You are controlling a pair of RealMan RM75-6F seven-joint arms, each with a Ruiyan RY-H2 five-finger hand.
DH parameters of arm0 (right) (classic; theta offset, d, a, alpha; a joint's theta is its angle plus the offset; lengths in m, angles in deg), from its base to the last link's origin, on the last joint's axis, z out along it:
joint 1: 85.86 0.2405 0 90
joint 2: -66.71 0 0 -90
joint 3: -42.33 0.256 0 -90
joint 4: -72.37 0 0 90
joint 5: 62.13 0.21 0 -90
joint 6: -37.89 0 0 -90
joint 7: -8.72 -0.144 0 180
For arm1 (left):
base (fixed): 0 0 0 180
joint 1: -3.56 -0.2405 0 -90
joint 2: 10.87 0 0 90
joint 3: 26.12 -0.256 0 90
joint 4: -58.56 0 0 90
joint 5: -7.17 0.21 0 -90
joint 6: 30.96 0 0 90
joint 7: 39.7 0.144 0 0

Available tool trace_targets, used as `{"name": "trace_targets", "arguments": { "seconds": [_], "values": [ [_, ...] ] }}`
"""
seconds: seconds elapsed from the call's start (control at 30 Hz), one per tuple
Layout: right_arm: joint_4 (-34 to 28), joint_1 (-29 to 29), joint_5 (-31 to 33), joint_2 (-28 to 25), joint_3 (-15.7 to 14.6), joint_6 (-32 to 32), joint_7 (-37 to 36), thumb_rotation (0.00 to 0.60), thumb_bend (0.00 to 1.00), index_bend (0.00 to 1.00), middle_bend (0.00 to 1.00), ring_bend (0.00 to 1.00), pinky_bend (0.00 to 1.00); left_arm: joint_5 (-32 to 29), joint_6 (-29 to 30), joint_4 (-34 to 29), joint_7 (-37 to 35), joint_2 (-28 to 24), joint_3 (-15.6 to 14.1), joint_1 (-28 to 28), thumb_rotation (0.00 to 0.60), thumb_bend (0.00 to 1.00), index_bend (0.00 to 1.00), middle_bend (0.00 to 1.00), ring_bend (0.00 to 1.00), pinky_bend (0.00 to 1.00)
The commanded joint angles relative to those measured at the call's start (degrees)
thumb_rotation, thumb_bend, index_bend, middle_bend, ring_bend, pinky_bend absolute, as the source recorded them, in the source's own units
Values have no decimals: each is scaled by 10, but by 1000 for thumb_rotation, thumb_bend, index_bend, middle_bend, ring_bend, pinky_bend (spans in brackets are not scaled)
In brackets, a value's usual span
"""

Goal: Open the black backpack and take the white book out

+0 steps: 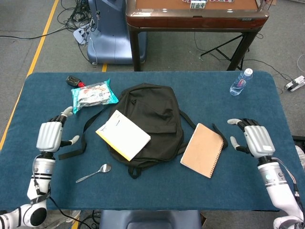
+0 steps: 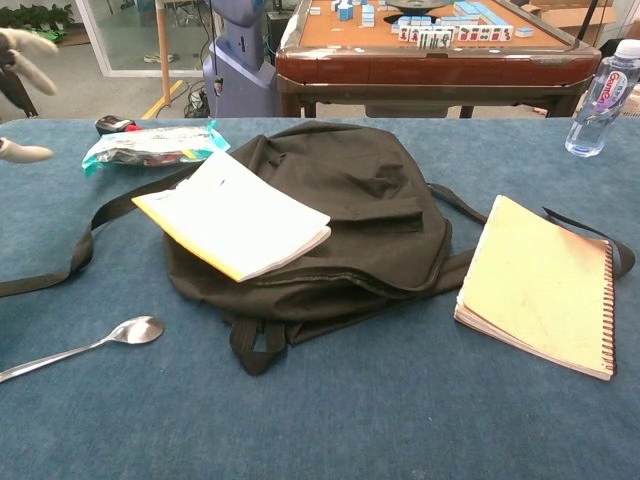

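White book [image 1: 123, 135] lies on black backpack [image 1: 152, 119] at tabletop [image 1: 157, 191] centre, free of both hands. Left hand [image 1: 49, 135] near left edge, fingers apart, holding nothing. Right hand [image 1: 255, 140] near right edge, fingers spread, holding nothing. Spiral notebook [image 1: 203, 149] between backpack and right hand.

My head view looks steeply down from above the near edge of the blue cloth-covered table [image 1: 157, 191], taking in its whole top, the grey floor beyond and both hands at the outer sides. My chest view sits much lower and closer, facing forward and slanting down over the table [image 2: 400, 420], so the far wooden side table fills its top edge. Both views share the black fabric backpack [image 1: 157, 119] [image 2: 360, 190], the white paperback book [image 1: 123, 135] [image 2: 232, 216] lying on it, the tan spiral-bound notebook [image 1: 203, 150] [image 2: 538, 286] and the metal spoon [image 1: 94, 172] [image 2: 85, 345].
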Motion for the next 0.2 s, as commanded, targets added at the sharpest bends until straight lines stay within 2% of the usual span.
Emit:
{"name": "trace_targets", "arguments": {
  "seconds": [0.03,0.2],
  "values": [
    [8,-40,-36,-1,-21,54,12,600,393,319,347,272,249,4,23,14,-9,-18,-23,-32,600,122,175,270,331,387],
    [22,-89,-66,17,-39,113,3,600,393,333,356,286,249,13,59,18,-11,-27,-53,-80,600,123,186,278,330,372]
  ]
}}
